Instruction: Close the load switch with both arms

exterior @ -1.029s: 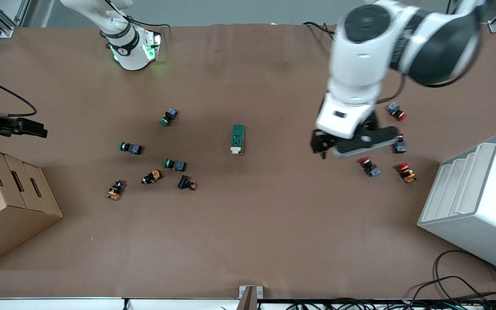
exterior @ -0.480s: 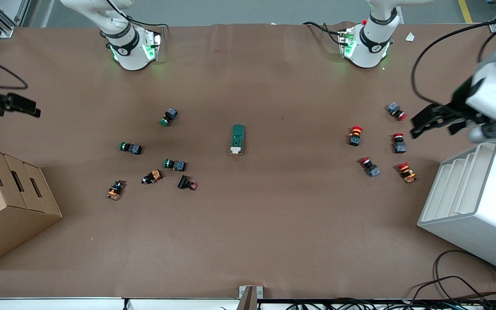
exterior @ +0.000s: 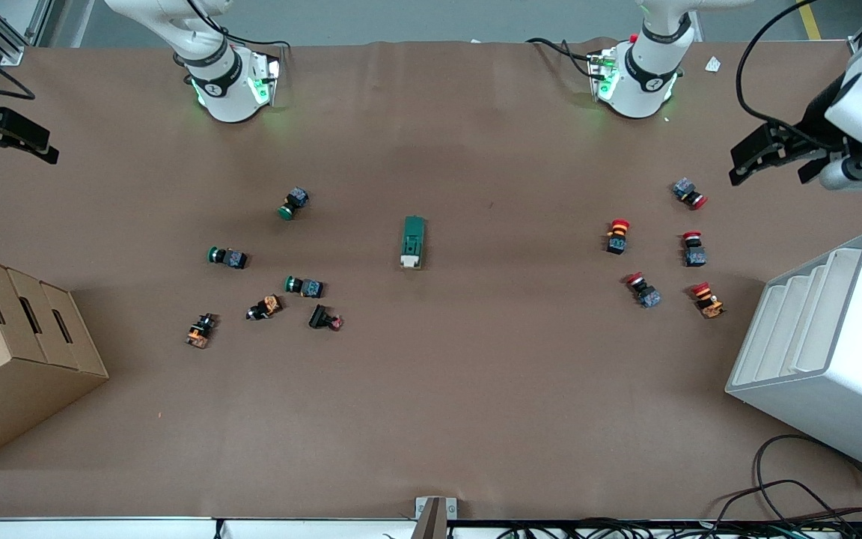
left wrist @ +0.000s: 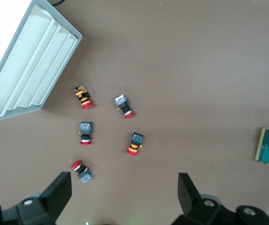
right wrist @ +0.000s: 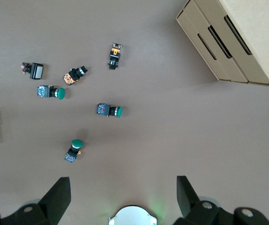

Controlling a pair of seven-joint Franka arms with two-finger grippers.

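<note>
Left claw (exterior: 768, 163) is released, fingers spread, up over tabletop (exterior: 476, 389) edge at left arm's end, near red push buttons (exterior: 691, 250). Right claw (exterior: 4, 138) also released, over right arm's end. Load switch (exterior: 413, 242) lies mid-tabletop, btw both button groups, untouched.

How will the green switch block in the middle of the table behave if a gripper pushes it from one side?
The load switch is a flat-sided oblong lying alone on the brown table, so it would likely slide, not roll. A push off its middle would probably spin it, since nothing braces it. It looks rigid; the pale lever end may be its weaker part.
</note>
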